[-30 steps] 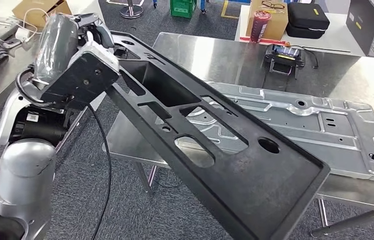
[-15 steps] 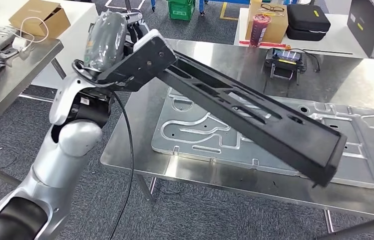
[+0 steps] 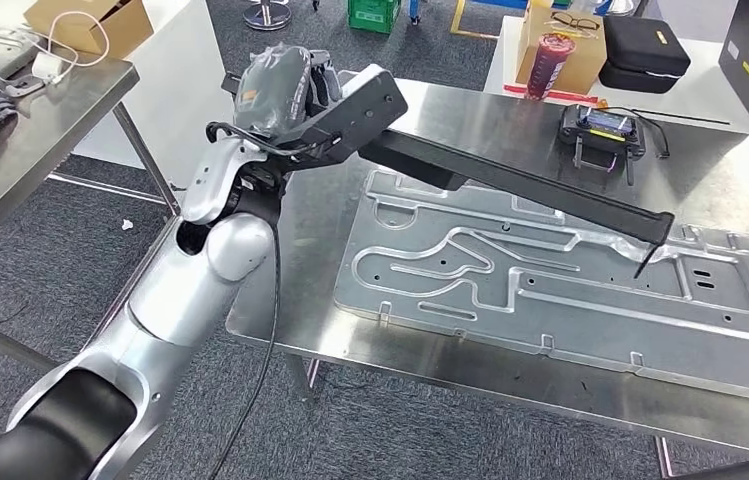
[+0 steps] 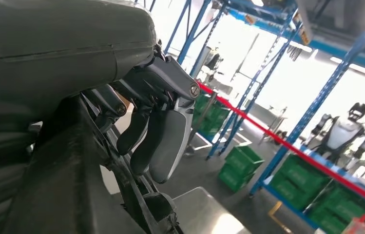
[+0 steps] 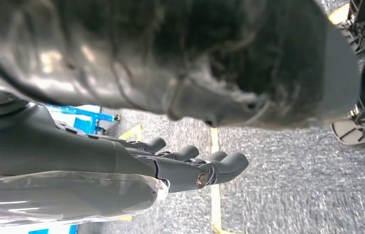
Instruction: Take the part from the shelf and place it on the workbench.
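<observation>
Between the earlier pictures and this one the long black part (image 3: 510, 180) swung from steeply tilted, broad face up, to nearly level and edge-on, and reached out over the steel workbench (image 3: 430, 105). The camera had shifted too, so the bench lay differently in the head view. The left hand (image 3: 285, 85) gripped the part at its near, wider end, above the workbench's left edge; in the left wrist view its dark fingers (image 4: 141, 131) curled down over the black part (image 4: 63, 185). The far tip of the part hung just above the embossed silver metal panel (image 3: 570, 285) that lay flat on the workbench; whether tip and panel touched could not be told. The right hand (image 5: 190, 168) held nothing, its fingers stretched out together above grey carpet floor (image 5: 292, 185). Beyond the panel on the workbench stood a small black controller (image 3: 605, 130).
</observation>
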### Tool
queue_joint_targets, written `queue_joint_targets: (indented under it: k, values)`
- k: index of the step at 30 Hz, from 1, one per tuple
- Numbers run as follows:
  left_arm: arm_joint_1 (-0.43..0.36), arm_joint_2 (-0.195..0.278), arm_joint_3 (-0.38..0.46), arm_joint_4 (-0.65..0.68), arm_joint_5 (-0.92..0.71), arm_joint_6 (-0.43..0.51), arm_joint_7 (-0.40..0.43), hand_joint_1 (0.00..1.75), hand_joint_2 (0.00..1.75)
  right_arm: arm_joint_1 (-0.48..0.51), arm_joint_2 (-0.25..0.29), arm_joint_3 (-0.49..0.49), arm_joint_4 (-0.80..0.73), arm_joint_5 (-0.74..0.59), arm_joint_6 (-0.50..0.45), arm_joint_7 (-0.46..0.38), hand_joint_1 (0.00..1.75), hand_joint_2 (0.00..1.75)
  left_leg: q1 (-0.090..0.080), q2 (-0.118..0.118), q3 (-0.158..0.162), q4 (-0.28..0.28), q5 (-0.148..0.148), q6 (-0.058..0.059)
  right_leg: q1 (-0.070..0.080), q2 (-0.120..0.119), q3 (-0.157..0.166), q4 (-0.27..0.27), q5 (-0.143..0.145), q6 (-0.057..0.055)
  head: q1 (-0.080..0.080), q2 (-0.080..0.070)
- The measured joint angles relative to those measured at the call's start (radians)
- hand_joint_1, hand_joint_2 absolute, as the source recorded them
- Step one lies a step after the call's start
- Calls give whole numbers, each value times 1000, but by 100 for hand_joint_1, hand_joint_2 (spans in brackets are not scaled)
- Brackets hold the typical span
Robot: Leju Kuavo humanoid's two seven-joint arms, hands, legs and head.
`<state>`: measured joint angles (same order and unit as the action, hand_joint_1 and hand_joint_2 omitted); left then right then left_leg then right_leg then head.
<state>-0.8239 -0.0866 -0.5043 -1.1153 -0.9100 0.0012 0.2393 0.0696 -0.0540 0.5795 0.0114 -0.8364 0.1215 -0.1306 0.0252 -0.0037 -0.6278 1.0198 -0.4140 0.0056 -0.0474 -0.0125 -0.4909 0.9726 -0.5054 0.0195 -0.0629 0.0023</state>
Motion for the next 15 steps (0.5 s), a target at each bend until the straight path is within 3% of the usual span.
queue_joint_targets:
  k: [3, 5, 15]
  values:
    - [-6, -13, 0, 44, -6, 6, 2, 175, 175, 0, 1, 0, 0, -8, -7, 8, 0, 0, -2, 0, 0, 1, 0, 0, -3, 0, 0, -1, 0, 23, 0, 0]
    - [-12, -22, 1, 77, -14, 17, 5, 175, 175, 0, 1, 0, 0, -15, -14, 13, 0, 0, -3, 0, 1, 1, 0, 1, -4, 0, 0, 0, 0, 32, -1, 0]
    - [-17, -48, 5, 170, -24, 44, 2, 175, 175, 1, 1, 0, 0, -25, -16, 10, 0, 0, -2, 0, 5, -2, 1, 0, -1, 0, 0, 5, -1, 35, -2, 0]
